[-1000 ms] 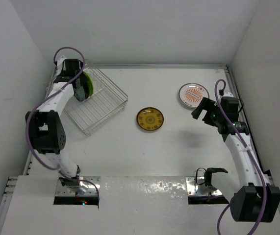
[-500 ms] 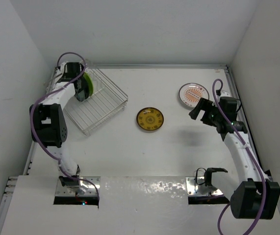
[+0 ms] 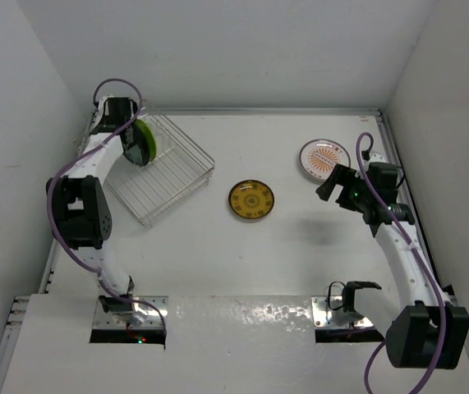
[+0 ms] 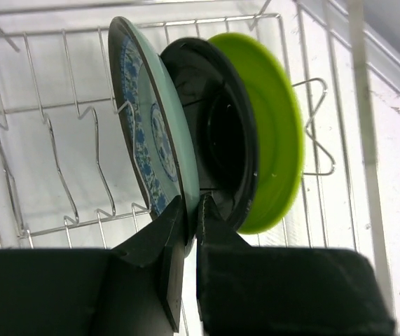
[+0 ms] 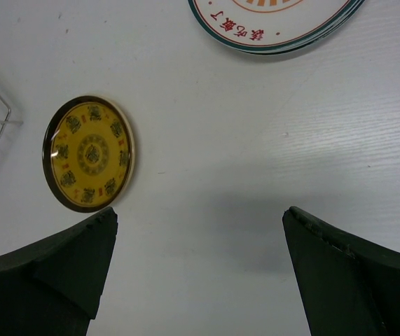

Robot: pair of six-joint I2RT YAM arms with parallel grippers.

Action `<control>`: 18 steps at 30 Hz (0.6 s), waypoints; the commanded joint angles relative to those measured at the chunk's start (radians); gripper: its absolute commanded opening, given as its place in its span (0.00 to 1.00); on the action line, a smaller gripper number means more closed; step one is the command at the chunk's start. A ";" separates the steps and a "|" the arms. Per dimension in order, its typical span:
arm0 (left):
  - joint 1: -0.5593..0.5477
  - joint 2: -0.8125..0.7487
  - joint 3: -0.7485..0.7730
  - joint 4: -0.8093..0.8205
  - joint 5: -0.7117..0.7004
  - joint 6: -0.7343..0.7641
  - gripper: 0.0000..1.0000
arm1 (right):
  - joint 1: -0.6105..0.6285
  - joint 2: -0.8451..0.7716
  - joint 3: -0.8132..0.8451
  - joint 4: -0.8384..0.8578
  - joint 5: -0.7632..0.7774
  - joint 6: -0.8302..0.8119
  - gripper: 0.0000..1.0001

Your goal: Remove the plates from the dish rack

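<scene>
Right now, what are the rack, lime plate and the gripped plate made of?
Dish rack: bare metal wire, thin silver strands with bright glints. Lime plate: likely plastic or melamine, flat uniform colour, dull sheen; glazed ceramic not ruled out. Pale blue-patterned plate, pinched by left gripper: probably glazed ceramic or melamine, glossy printed face.

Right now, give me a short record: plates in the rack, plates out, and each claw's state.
rack: holds three plates on edge
plates in rack: patterned plate, black plate, lime plate
plates on table: yellow plate, sunburst plate, both flat
left claw: shut on the patterned plate's rim
right claw: open, empty, above bare table
</scene>
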 commanded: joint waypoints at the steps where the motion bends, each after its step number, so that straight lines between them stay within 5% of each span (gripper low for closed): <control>1: 0.011 -0.112 0.074 0.023 -0.057 0.065 0.00 | -0.002 -0.023 0.004 0.040 -0.022 0.008 0.99; 12: -0.137 -0.327 0.117 0.104 0.072 0.226 0.00 | -0.004 -0.069 0.044 0.018 -0.001 0.120 0.99; 18: -0.498 -0.361 0.065 0.095 0.023 0.325 0.00 | -0.005 -0.179 0.077 -0.031 0.151 0.203 0.99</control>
